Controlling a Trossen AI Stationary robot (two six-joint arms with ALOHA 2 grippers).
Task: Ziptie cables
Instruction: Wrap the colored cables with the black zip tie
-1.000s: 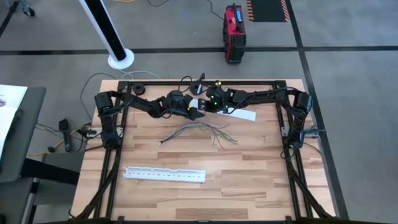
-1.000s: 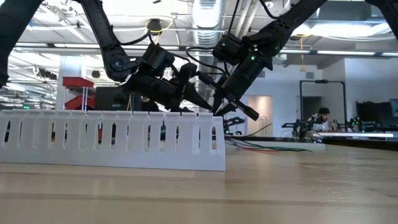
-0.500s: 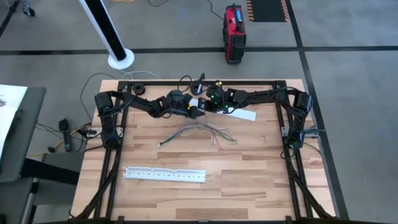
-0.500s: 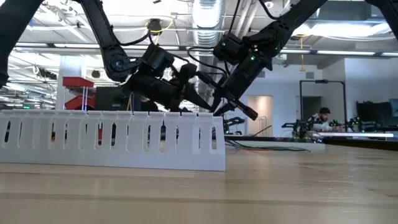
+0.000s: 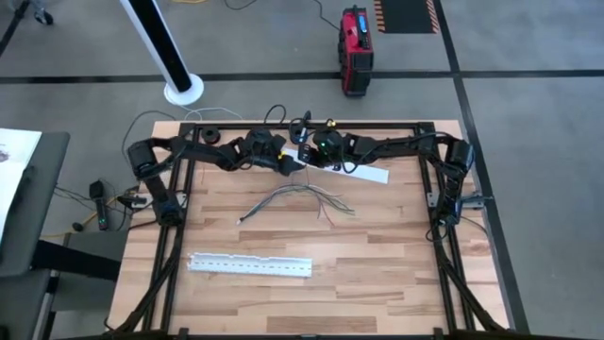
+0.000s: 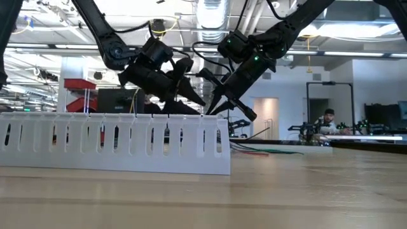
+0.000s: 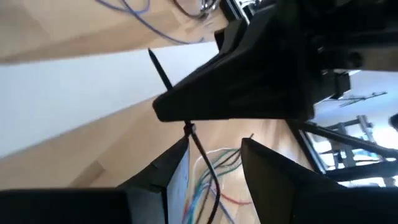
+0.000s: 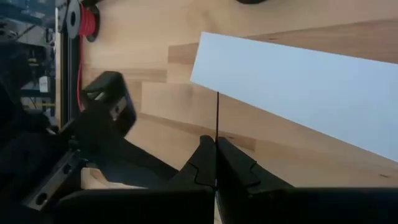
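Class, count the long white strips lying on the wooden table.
2: a perforated white plastic strip near the table's front edge, and a plain flat white strip at the back, partly under the grippers.

I counted two grippers of my own, the left gripper [image 7: 214, 152] and the right gripper [image 8: 216, 146]. There was one black tie [image 8: 217, 118], pinched in my right fingers and running between my spread left fingers. There were two white strips: a plain strip [image 5: 363, 173] under my fingers and a slotted strip [image 5: 250, 265] well away from them. Between the two lay one bunch of cables [image 5: 297, 198]; I could not count its wires. Beyond the table I saw one red case [image 5: 356, 38] and one person [image 6: 329, 119].
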